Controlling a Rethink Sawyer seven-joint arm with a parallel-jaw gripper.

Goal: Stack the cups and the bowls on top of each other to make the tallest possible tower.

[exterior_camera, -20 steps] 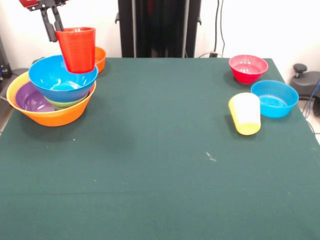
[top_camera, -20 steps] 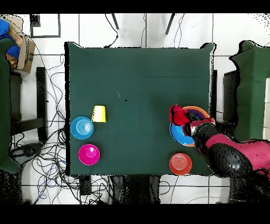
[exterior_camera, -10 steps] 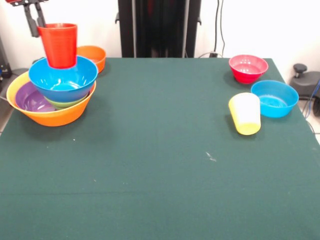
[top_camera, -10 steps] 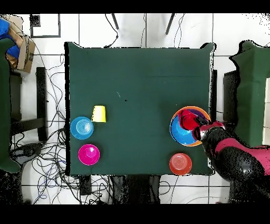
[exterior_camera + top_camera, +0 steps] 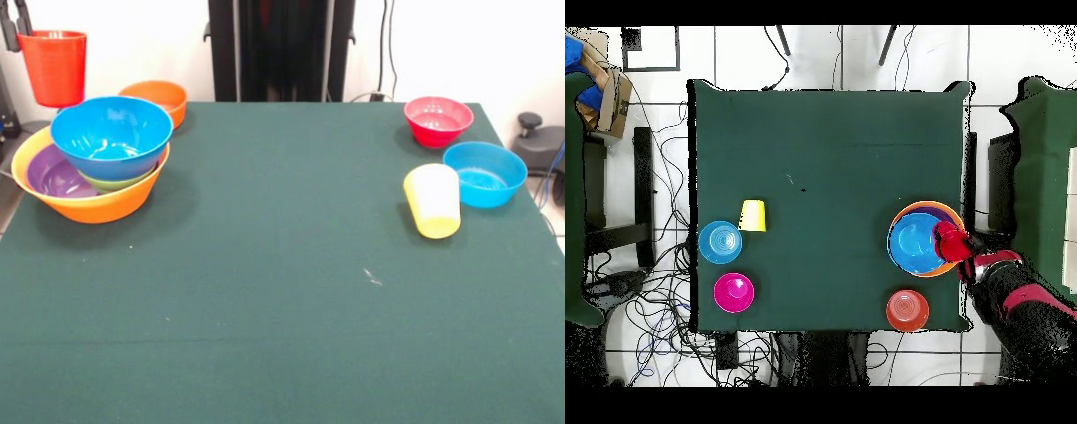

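Seven bowls show: four stacked (image 5: 88, 168), three loose; two cups.

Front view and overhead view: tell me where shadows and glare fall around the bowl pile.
Front view: a soft shadow lies on the green cloth to the right of the tower; faint glare shines inside its top blue bowl, and the red cup is evenly lit. Overhead view: the light is flat, and no clear shadow shows beside the pile.
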